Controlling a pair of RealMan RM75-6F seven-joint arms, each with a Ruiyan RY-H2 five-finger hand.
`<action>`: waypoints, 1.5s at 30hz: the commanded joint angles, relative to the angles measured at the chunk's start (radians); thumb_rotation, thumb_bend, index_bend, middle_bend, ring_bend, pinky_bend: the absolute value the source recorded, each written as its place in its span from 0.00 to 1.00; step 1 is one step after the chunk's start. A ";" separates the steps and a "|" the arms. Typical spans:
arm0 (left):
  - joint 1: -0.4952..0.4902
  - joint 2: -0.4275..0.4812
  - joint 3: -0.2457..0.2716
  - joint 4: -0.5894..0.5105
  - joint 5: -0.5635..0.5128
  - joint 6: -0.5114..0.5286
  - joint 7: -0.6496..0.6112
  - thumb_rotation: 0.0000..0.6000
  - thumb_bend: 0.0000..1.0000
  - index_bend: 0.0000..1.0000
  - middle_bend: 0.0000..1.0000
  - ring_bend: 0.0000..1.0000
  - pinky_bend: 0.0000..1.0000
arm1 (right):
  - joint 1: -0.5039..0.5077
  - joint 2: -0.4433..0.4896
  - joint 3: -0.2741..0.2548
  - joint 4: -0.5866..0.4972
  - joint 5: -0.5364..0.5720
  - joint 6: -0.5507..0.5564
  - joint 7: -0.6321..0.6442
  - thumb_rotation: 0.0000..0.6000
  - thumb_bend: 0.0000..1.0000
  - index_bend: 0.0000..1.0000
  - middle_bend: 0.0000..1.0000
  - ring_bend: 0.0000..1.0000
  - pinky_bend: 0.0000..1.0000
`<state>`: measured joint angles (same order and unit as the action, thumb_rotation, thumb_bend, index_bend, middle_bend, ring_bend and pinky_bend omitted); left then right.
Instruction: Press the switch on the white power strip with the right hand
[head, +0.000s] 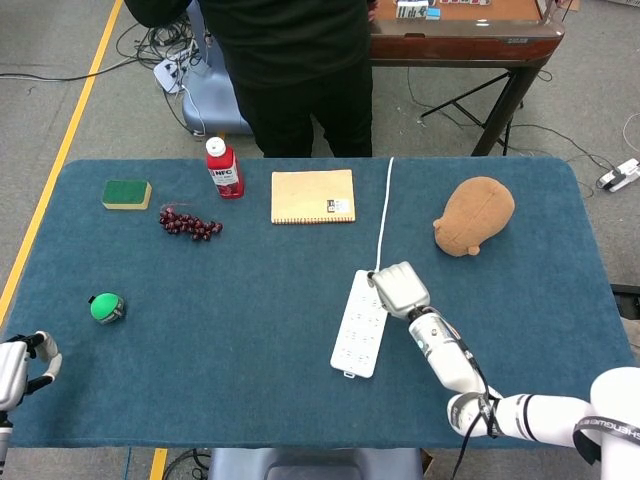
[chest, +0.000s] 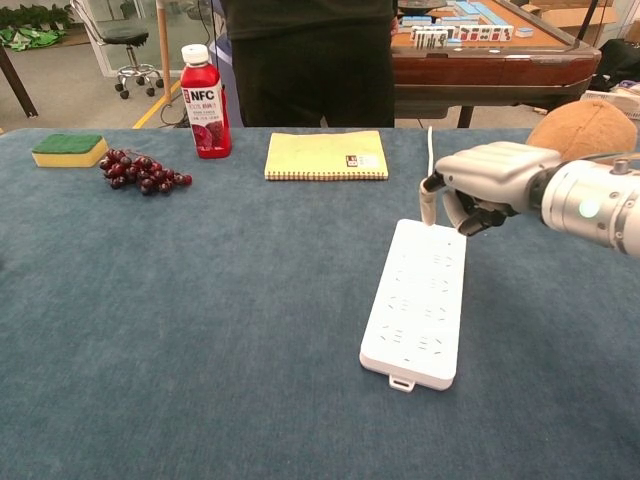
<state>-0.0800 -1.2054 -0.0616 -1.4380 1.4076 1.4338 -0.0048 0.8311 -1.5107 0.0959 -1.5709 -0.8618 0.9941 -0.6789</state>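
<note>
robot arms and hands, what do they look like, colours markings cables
The right hand is silver-grey metal with darker fingertips, on a glossy white segmented forearm with a black cable and a black band with lettering near the elbow. The left hand shows white with dark gaps.

Switch hidden under right hand (head: 400, 289).

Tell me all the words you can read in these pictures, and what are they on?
"NFC": on the white label of the red bottle.
The smaller print under it is too small to read.
The little sticker on the yellow notebook is too blurred to read.
The white power strip shows no readable text.
</note>
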 joint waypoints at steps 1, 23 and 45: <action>-0.001 -0.002 0.002 0.001 0.001 -0.003 0.003 1.00 0.50 0.68 0.63 0.55 0.81 | -0.030 0.061 -0.013 -0.079 -0.041 0.056 -0.005 1.00 0.87 0.39 0.99 1.00 1.00; 0.008 0.015 0.008 -0.049 0.042 0.047 0.031 1.00 0.50 0.48 0.63 0.55 0.81 | -0.403 0.376 -0.233 -0.298 -0.431 0.442 0.181 1.00 0.41 0.39 0.41 0.46 0.51; 0.008 0.053 0.017 -0.124 0.056 0.044 0.047 1.00 0.50 0.49 0.63 0.55 0.81 | -0.615 0.392 -0.202 -0.136 -0.548 0.531 0.455 1.00 0.41 0.39 0.41 0.45 0.51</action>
<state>-0.0711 -1.1522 -0.0443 -1.5619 1.4644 1.4786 0.0423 0.2223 -1.1241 -0.1131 -1.7111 -1.4151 1.5367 -0.2301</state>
